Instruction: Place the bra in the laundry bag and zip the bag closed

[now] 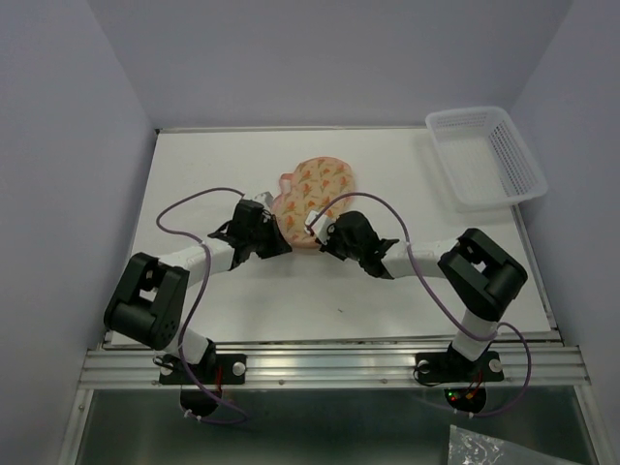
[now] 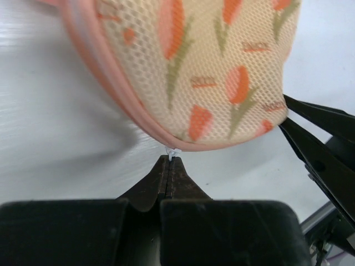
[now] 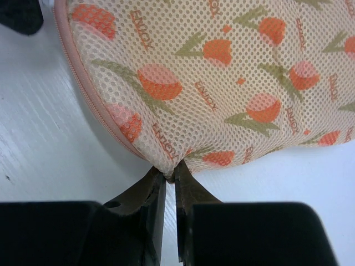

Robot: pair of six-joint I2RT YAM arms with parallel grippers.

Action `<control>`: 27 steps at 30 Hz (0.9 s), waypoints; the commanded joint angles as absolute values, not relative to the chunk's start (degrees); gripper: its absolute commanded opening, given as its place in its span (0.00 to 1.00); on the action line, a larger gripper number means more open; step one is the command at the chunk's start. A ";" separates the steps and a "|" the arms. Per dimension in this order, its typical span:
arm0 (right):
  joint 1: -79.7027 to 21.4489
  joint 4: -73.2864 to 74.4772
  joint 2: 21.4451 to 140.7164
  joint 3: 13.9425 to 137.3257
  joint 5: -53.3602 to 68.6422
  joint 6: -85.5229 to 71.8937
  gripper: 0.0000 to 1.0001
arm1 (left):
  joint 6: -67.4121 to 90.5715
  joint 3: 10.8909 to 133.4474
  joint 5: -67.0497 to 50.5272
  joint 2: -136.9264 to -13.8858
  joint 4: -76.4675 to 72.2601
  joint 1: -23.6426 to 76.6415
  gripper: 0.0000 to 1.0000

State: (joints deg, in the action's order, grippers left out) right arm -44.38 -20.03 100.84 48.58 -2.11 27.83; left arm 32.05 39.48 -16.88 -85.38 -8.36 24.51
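Observation:
The laundry bag (image 1: 315, 194), cream-peach mesh with orange tulip print and pink edging, lies on the white table and looks closed. My left gripper (image 1: 274, 225) is at its near-left edge, shut on the small white zip pull (image 2: 171, 152) at the pink zip seam. My right gripper (image 1: 315, 231) is at the bag's near edge, shut on a pinch of the mesh fabric (image 3: 171, 169). The bag fills the upper part of both the left wrist view (image 2: 211, 72) and the right wrist view (image 3: 222, 77). The right gripper's black fingers (image 2: 321, 149) show at the right of the left wrist view. The bra is not visible.
A white plastic lattice basket (image 1: 484, 160) stands at the table's back right corner. The table (image 1: 387, 300) is walled by pale panels on the left, back and right. Purple cables loop over both arms.

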 commanded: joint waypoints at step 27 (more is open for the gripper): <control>-38.22 -6.61 94.23 51.16 8.08 29.36 0.70 | 31.54 47.46 -7.73 -88.07 -6.59 25.29 0.00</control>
State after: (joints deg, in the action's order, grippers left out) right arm -37.41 -14.87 98.04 48.86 4.03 29.74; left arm 29.17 47.72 -8.54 -91.20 -6.48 21.69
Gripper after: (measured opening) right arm 0.615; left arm 0.025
